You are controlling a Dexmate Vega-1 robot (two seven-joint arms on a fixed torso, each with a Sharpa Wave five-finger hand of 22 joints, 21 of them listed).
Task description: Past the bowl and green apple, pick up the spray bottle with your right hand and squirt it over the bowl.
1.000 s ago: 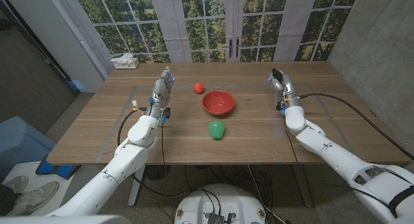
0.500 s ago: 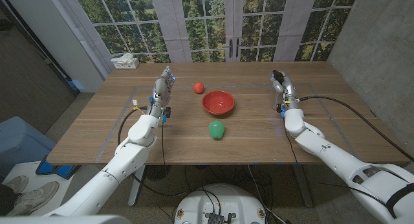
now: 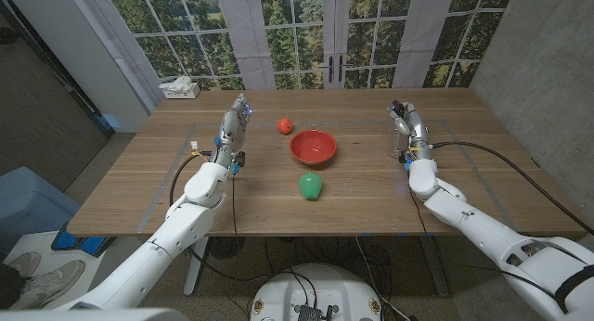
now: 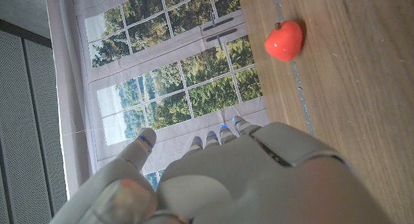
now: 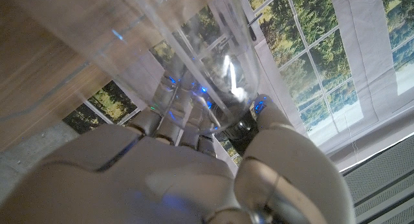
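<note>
Spray bottle: head view, held upright in my right robot hand at the right side of the tabletop, well apart from the bowl; its dark top shows above my fingers.
Bowl: red, mid-tabletop, between my two arms.
Green apple: just in front of the bowl, on my side, apart from it.
Small red fruit: behind and left of the bowl.
Left robot hand: raised on edge left of the bowl, fingers straight, holding nothing.
Tissue box: far left corner.

Left wrist view: left robot hand with fingers extended and empty; red fruit on the wood beyond.

Right wrist view: right robot hand around the clear bottle body, fingers and thumb part open.
</note>
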